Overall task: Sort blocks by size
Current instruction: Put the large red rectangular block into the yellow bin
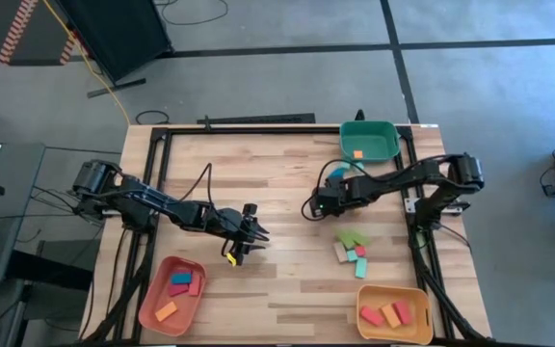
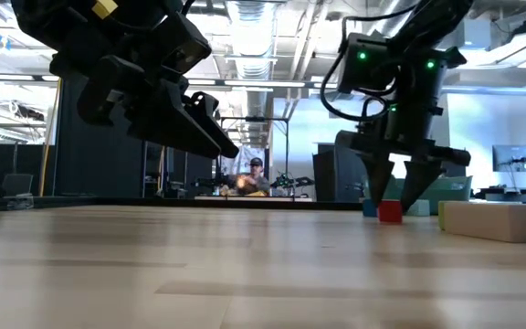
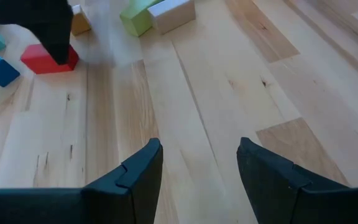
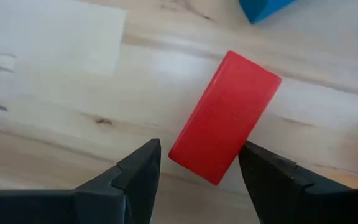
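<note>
A red block point(image 4: 225, 118) lies flat on the wooden table point(image 1: 287, 289), close under the right gripper point(image 4: 199, 163), whose two dark fingers stand apart on either side of the block's near end, not closed on it. A blue block point(image 4: 263, 9) sits just beyond it. Seen from above, this gripper point(image 1: 314, 205) is near the table's middle, below the green tray point(image 1: 369, 141). A loose cluster of green, teal, pink and pale blocks point(image 1: 352, 249) lies to its right front. The left gripper point(image 1: 255, 234) hovers over bare wood, fingers point(image 3: 138, 171) parted and empty. The salmon tray point(image 1: 171, 295) and the yellow tray point(image 1: 394, 312) each hold several blocks
</note>
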### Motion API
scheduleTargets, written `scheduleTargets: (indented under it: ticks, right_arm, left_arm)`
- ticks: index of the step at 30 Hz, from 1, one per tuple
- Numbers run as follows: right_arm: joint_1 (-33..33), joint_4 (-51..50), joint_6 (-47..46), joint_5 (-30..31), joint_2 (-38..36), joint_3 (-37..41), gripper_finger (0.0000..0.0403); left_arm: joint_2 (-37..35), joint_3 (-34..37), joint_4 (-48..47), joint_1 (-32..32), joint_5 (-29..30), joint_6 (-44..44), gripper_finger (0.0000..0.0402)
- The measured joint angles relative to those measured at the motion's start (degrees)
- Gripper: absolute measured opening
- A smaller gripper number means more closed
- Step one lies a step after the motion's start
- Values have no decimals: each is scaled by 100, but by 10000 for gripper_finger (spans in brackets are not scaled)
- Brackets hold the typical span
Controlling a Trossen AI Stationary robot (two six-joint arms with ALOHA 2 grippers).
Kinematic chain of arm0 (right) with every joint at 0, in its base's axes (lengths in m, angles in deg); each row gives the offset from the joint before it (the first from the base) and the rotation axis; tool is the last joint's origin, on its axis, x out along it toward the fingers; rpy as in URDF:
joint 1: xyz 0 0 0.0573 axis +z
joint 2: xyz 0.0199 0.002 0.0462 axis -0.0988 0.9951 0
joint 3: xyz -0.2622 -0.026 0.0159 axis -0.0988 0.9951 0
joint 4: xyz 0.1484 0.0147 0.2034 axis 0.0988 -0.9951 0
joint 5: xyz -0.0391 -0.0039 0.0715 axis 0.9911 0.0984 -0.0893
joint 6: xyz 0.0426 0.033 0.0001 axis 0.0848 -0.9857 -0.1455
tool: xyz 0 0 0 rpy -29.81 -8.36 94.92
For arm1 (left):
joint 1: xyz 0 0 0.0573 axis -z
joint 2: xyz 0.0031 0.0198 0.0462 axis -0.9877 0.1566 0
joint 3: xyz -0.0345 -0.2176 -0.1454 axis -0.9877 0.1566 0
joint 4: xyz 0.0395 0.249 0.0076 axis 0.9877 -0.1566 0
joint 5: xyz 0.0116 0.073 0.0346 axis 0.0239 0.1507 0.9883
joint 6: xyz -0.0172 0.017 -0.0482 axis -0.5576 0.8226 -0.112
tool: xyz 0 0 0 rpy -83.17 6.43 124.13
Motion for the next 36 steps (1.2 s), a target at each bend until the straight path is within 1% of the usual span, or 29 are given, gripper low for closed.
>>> scheduleTargets:
  ticks: [10,15,23,32,36]
  right_arm:
    - [-289,-472,12,196,16,0,244]
    - [-344,-458,285,332,16,0,244]
    - [-355,-487,411,407,16,14,244]
    - [-501,-462,273,454,16,367,244]
    - [-522,-227,396,524,16,456,244]
  left_arm:
    - [0,2,0,2,-91,0,197]
    - [0,2,0,2,-106,-7,197]
    - [0,2,0,2,-166,-31,197]
    - [0,4,-2,2,-169,-61,197]
    - [0,4,-2,2,-169,-55,197]
